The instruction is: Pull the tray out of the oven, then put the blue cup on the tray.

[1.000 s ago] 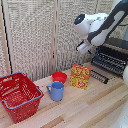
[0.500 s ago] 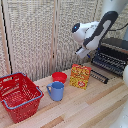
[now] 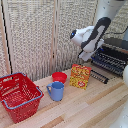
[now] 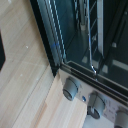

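Currently the white Franka arm hangs above the boxy silver-and-black toaster oven (image 3: 116, 52) at the exterior view's right. The gripper itself is visible; the jaws are apart. Oven door is down, and the flat dark wire rack tray (image 3: 109, 61) shows in the mouth, seemingly drawn forward over the door; how far is unclear. The wrist view looks down at thin rack bars (image 4: 90, 35) and round silver control knobs (image 4: 70, 88).

Small light-blue mug (image 3: 56, 91) stands upright on the pale wooden surface (image 3: 85, 107), well apart from the oven, at about 8 o'clock from it. A shallow red bowl (image 3: 59, 77) sits just behind the mug at 12 o'clock; a yellow-and-red printed box (image 3: 80, 76) leans at its 2 o'clock; a red plastic basket (image 3: 19, 95) lies at 9 o'clock.

Judgement: rack is stiff and light and should slide on its rails; hook or pinch the front bar at mid-width to avoid skewing. Mug looks rigid, light, smooth-glazed, so possibly slippery; pinch the wall across the rim, opposite the handle. Its narrow base may rock on the bars.
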{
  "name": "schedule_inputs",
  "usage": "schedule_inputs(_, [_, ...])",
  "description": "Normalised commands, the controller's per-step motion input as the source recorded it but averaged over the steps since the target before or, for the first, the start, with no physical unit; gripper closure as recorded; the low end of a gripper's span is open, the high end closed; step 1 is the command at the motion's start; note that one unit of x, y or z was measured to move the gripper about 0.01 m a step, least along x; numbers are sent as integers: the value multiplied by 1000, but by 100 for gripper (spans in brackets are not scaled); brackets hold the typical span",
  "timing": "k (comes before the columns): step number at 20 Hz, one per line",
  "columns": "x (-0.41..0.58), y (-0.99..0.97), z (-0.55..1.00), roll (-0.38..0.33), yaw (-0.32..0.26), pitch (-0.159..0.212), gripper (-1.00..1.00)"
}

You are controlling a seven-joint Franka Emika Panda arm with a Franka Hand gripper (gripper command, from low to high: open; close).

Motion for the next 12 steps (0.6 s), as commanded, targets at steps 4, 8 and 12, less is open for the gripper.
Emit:
schedule_inputs(4, [0,-628,-153,-42,-12,0,-100])
schedule_inputs(8, [0,-510,-16,-9,0,-5,-100])
schedule_inputs(12, [0,-419,0,0,0,-1,-100])
